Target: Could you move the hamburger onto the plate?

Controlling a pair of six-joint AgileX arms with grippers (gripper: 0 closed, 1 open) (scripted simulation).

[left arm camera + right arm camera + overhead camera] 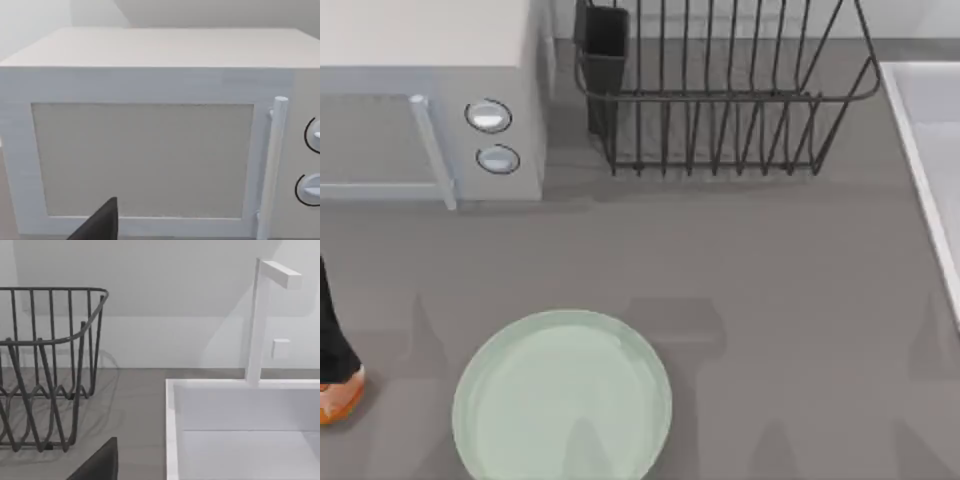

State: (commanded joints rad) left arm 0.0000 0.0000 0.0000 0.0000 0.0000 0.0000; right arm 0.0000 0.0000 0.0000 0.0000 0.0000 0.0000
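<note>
Top view puts the hamburger (340, 397) at the far left edge of the table, with a dark piece of the left arm (332, 330) standing right over it, so the bun sits directly beneath whatever the left gripper is doing. From where I stand I cannot tell whether those fingers are wide, narrow or already closed on it, because the edge of the view cuts them off. The plate (562, 395) lies off to the arm's right, near but not touching the bun, and nothing is on it, so the move is not yet done. In the left wrist view one dark fingertip (100, 225) pokes up in front of the microwave (150, 145); the right wrist view looks toward the dish rack (45, 365) and the sink (240, 430), which suggests the right arm is parked. The danger I'd watch for: a bun that small and rounded, gripped off-centre, could squirt sideways and roll off the nearby table edge. A low carry could also clip the plate's raised rim and knock the bun loose, or drop it short.
</note>
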